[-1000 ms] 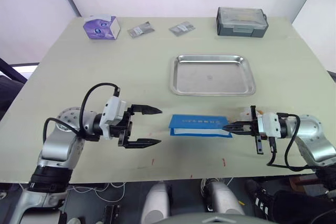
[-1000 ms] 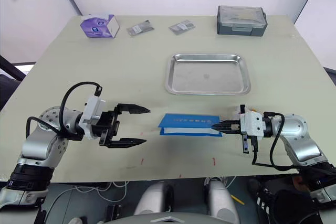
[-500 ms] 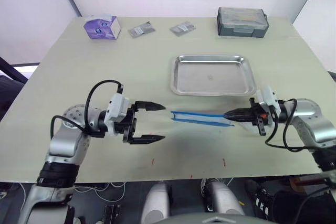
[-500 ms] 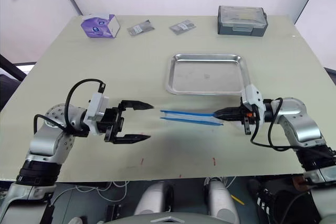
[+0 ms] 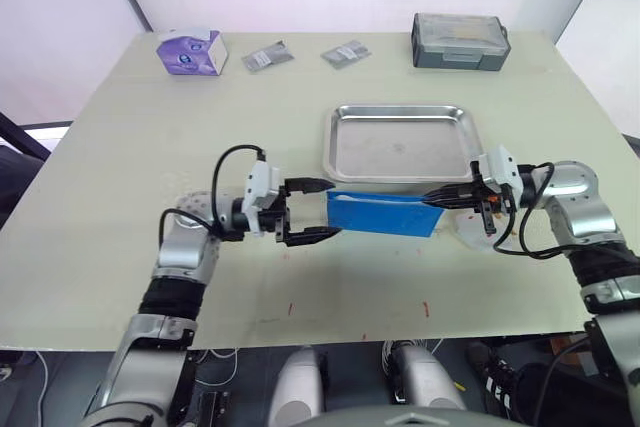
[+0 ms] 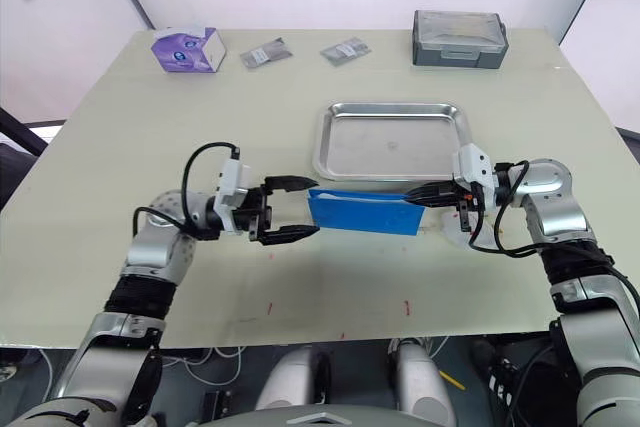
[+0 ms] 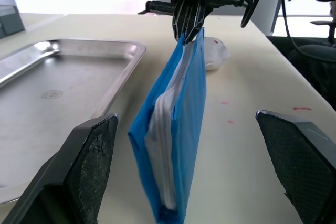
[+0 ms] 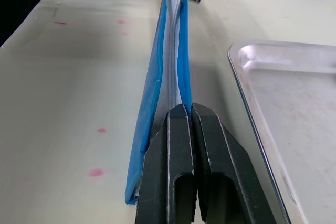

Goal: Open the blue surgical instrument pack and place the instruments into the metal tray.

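The blue surgical instrument pack (image 5: pixel 383 213) is held on edge just in front of the metal tray (image 5: pixel 400 152). My right gripper (image 5: pixel 434 198) is shut on the pack's upper right corner; in the right wrist view its fingers (image 8: pixel 178 129) pinch the blue wrap with the white lining between. My left gripper (image 5: pixel 326 209) is open, and its two fingers (image 7: pixel 79 171) flank the pack's left end (image 7: pixel 176 129) without touching it. The tray holds nothing. The instruments are hidden.
A small white lump (image 5: pixel 470 233) lies on the table under my right gripper. Along the far edge stand a purple tissue box (image 5: pixel 192 51), two grey sachets (image 5: pixel 268 57) (image 5: pixel 346 53) and a grey lidded box (image 5: pixel 460 41). Small red marks dot the near table.
My right gripper has lifted the pack off the table and turned it on edge, closer to the tray. My left arm has moved right, bringing its open fingers around the pack's left end.
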Controlling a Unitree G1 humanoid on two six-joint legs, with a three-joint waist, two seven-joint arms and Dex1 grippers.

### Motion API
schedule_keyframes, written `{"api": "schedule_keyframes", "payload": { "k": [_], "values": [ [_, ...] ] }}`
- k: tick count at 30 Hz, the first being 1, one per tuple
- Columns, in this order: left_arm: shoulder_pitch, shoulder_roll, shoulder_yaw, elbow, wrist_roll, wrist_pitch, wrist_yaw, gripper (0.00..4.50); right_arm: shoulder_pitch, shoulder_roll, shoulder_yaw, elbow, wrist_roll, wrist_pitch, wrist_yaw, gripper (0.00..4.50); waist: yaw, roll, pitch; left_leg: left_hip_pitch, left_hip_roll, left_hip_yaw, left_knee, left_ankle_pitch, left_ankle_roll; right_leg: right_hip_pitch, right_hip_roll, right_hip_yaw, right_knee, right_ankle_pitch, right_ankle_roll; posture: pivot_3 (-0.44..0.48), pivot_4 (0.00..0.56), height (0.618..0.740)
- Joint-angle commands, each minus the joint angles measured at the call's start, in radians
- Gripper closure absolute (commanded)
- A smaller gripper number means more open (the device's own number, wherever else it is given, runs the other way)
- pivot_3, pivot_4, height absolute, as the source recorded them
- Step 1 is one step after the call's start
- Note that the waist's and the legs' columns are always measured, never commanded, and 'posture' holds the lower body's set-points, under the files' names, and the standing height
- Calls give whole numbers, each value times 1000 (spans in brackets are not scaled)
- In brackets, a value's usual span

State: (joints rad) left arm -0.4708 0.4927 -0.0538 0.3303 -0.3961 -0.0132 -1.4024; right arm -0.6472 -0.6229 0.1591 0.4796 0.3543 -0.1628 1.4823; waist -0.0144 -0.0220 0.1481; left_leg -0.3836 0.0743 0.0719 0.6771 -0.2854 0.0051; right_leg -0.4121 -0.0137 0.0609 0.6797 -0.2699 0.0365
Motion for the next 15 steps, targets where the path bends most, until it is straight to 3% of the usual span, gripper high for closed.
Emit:
{"api": "schedule_keyframes", "payload": {
  "k": [1,9,10,12,15],
  "values": [
    [-21,-21,-8,43,11,-30,-10,0,-7,-3,-24,-8,-13,-9,16,4442,1,0,0,0,0,0,0,0,0,0,0,0,0,0,0,0,150,731],
    [-46,-72,-8,136,29,-63,-11,0,17,-5,-43,-69,-6,-2,14,4442,1,0,0,-1,0,0,1,0,0,0,0,0,0,0,0,0,150,731],
    [-45,-76,-5,133,24,-64,-15,511,24,-7,-46,-80,-5,1,14,4500,0,0,0,-1,0,0,1,0,0,0,0,0,0,0,0,0,150,731],
    [-44,-80,-2,129,19,-66,-18,798,33,-10,-49,-93,-4,6,14,4500,0,0,0,-1,0,-1,1,0,0,0,0,0,0,0,0,0,150,731],
    [-35,-81,-2,118,19,-60,-18,2204,50,-14,-58,-115,-4,13,2,4500,0,0,0,-1,0,-1,1,0,0,0,0,0,0,0,0,0,150,731]
  ]
}}
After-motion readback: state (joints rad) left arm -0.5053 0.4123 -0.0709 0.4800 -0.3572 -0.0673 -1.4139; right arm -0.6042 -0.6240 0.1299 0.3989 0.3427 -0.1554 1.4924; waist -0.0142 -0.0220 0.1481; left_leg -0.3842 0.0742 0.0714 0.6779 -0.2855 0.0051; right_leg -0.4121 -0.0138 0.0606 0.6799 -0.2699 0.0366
